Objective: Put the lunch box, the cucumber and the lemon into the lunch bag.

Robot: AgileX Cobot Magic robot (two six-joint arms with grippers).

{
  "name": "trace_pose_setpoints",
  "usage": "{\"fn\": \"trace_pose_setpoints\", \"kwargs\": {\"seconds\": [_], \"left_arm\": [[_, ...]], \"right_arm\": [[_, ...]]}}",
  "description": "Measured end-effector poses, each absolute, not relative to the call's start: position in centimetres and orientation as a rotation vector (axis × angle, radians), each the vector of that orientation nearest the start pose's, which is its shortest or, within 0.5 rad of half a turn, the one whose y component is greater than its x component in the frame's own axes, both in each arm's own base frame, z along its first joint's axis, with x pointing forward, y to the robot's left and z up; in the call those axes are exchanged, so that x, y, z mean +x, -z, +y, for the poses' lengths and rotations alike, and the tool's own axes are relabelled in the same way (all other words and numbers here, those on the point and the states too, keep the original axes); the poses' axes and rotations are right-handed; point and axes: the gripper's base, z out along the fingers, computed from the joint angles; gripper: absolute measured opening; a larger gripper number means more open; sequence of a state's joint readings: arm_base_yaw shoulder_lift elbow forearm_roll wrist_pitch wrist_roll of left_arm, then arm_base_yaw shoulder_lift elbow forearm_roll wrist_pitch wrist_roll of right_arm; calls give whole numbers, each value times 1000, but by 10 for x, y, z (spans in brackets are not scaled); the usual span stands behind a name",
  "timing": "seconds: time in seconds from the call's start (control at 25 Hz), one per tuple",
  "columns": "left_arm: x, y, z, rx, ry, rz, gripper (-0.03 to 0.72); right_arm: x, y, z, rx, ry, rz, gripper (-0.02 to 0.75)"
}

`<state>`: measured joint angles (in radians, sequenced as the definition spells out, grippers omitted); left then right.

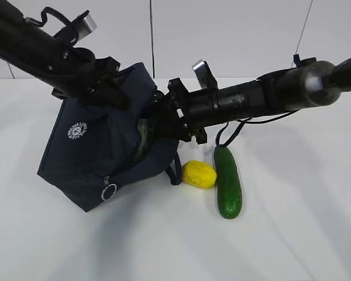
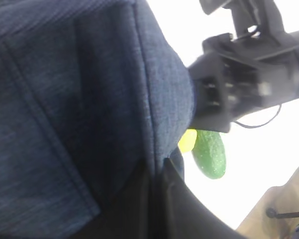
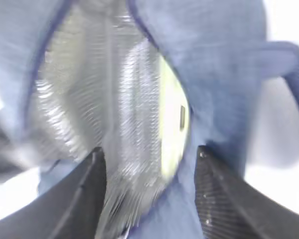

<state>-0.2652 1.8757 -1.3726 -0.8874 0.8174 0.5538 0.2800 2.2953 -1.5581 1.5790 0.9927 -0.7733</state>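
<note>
Lunch bag (image 1: pixel 93 152), boxy navy fabric, shows ribbed silver lining (image 3: pixel 89 99) inside.

A robotics lab or test room, judging by its bare, staged look: a plain white bench (image 1: pixel 292 246) stands against a white panelled wall (image 1: pixel 234 35) with thin dark seams, with no household furnishings in sight. Two black robot arms, the left arm (image 1: pixel 41 47) and the right arm (image 1: pixel 269 93), each carrying a small camera unit and loose black cabling, reach in over the bench. In the left wrist view, a strip of wood-toned floor (image 2: pixel 284 224) shows past the bench edge, with what looks like a stand's dark foot on it.
</note>
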Motion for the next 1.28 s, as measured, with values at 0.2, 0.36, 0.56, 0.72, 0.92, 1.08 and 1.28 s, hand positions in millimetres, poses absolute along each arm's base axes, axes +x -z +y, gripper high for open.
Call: {"fn": "trace_pose_setpoints", "kwargs": {"seconds": [0.2,0.36,0.56,0.72,0.92,1.08,1.28], "left_arm": [[378,-236,-130,326,941,2570,-8],[379,-235,-113,292,966,2597,-8],[377,-235,-103,292,1003,2628,-9],[373,-235,-103,332,1021,2661,-9],[371,-234,-102,365,1009,2685,-9],[370,-233,-102,369,1008,2688,-9],[370,-233,-102,375,1002,2692,-9]], "right_arm": [[432,-148,189,-2,-1720,2363,424],[431,-152,180,-44,-1783,2340,424],[432,-153,173,-129,-1774,2307,424],[431,-155,168,-165,-1738,2336,424],[422,-177,164,-279,-1645,2403,424],[416,-208,159,-331,-1511,2423,424],[407,-232,148,-329,-1266,2551,424]]}}
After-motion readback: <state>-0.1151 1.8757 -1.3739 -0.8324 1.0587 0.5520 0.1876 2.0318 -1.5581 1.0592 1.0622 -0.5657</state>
